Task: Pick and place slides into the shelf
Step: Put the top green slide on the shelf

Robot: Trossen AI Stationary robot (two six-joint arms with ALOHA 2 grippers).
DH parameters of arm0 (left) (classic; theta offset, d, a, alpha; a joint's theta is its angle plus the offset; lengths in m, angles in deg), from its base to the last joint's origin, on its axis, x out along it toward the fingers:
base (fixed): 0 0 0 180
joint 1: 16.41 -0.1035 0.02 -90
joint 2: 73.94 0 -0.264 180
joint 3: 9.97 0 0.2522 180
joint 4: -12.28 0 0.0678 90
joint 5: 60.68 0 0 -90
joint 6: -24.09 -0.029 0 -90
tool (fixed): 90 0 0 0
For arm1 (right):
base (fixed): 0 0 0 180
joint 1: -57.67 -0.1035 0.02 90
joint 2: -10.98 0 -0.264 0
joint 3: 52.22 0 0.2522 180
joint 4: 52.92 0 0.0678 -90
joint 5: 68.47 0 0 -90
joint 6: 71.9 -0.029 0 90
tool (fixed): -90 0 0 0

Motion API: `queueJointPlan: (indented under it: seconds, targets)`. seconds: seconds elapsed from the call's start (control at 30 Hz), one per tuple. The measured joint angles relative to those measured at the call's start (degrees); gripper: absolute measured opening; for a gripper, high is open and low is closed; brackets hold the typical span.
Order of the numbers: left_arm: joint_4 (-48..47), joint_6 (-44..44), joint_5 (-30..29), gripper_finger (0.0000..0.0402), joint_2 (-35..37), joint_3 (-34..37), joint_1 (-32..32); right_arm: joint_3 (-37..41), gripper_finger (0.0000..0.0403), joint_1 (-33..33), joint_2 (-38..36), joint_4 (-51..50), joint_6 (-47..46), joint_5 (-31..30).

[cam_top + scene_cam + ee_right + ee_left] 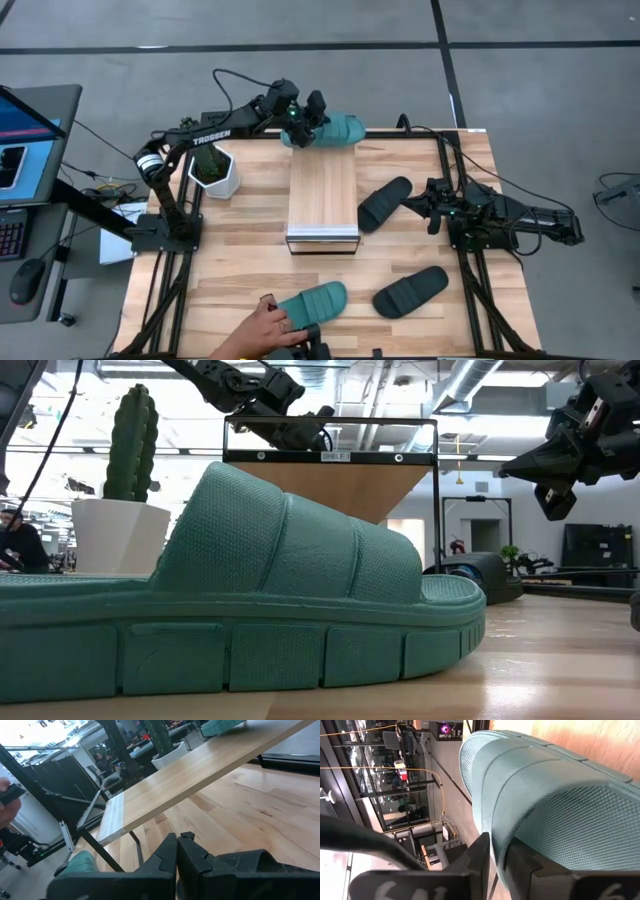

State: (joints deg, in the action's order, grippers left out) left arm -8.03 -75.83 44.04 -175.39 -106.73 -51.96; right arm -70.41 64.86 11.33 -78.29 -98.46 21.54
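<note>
At the far end of the shelf [322, 195], the left hand [305, 122] pinches the strap of one teal slide [335, 130] resting there. The right hand [432, 205], pressed together, waits beside a black slide [385, 203]; another black slide [410, 291] and a teal slide [312, 303] remain on the tabletop [250, 260].

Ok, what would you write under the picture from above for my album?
Left gripper sets a teal slide on the shelf's far end.
</note>
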Motion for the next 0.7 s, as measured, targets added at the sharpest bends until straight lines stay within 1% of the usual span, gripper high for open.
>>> queueJointPlan:
  seconds: [0.47,0.57,0.7]
  targets:
    - [-0.02,0.38,0.07,0.0039,0.04,0.00,-0.86,0.00,0.0001,-0.01,-0.01,0.01,0.02,0.00]
    - [0.00,1.85,1.49,0.0039,0.04,0.00,-0.86,0.00,0.0001,-0.01,0.01,-0.01,0.00,0.00]
    - [0.03,3.84,2.01,0.0039,0.04,0.00,-0.88,0.00,0.0001,0.01,-0.01,0.01,0.01,0.00]
